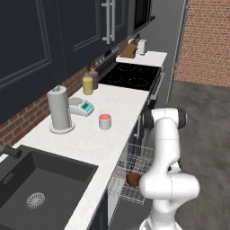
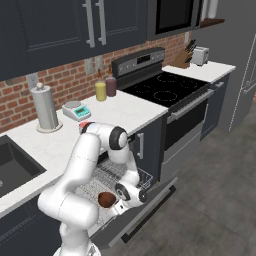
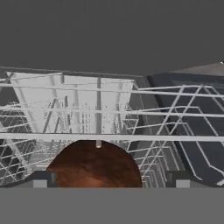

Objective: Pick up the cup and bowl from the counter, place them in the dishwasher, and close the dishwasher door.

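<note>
Bowl (image 3: 94, 164), round and glossy reddish-brown, sits at 6 o'clock in the hand view between the widely parted fingertips (image 3: 40, 183) of the gripper (image 3: 111, 183), which grips nothing. Thin grey wire rack (image 3: 70, 109) bars cross at 12 o'clock. Cup (image 1: 104, 121) stands on the speckled white counter (image 1: 76, 143), near its front edge.

Counter (image 1: 117, 116): white, lightly speckled stone, smooth. Sink (image 1: 54, 179): matt black. Dishwasher rack (image 3: 100, 113): thin light grey wire, apparently metal. Bowl (image 3: 94, 166): glossy, mottled reddish-brown. Wall (image 2: 65, 80): rough red brick. Cabinet fronts (image 1: 40, 36): dark, matt.
</note>
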Available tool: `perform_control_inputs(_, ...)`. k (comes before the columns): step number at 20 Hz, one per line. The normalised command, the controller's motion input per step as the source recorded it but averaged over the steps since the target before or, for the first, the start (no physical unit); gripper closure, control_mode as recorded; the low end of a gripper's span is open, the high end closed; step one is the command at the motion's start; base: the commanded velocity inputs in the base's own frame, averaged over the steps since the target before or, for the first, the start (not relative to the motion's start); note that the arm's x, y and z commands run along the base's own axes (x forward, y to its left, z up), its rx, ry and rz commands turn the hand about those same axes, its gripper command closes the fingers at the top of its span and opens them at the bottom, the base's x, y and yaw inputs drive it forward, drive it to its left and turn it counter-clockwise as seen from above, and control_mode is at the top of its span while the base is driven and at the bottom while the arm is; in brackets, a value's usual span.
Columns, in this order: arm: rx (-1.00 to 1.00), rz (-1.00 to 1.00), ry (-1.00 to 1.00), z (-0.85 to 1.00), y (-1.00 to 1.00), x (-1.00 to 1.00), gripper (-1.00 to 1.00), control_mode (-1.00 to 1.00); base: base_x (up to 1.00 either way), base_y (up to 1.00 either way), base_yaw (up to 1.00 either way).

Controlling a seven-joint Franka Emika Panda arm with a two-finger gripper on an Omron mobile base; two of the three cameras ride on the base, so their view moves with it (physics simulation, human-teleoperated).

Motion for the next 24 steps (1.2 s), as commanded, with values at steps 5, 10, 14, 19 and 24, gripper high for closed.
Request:
perform_control_inputs(5, 0.01, -0.07, 0.0, 1.0, 0.0, -0.14, -1.0, -1.0, 0.0, 0.0, 0.0)
perform_control_inputs(10, 0.0, 0.0, 0.0, 1.0, 0.05, -0.05, -1.0, -1.0, 0.0, 0.0, 0.0)
perform_control_inputs(14, 0.0, 0.0, 0.0, 1.0, 0.09, -0.11, -1.0, -1.0, 0.0, 0.0, 0.0)
perform_control_inputs(19, -0.01, 0.06, 0.0, 1.0, 0.11, -0.08, -1.0, -1.0, 0.0, 0.0, 0.0)
perform_control_inputs(24, -0.08, 0.14, -0.06, 1.0, 0.08, 0.0, -1.0, -1.0, 0.0, 0.0, 0.0)
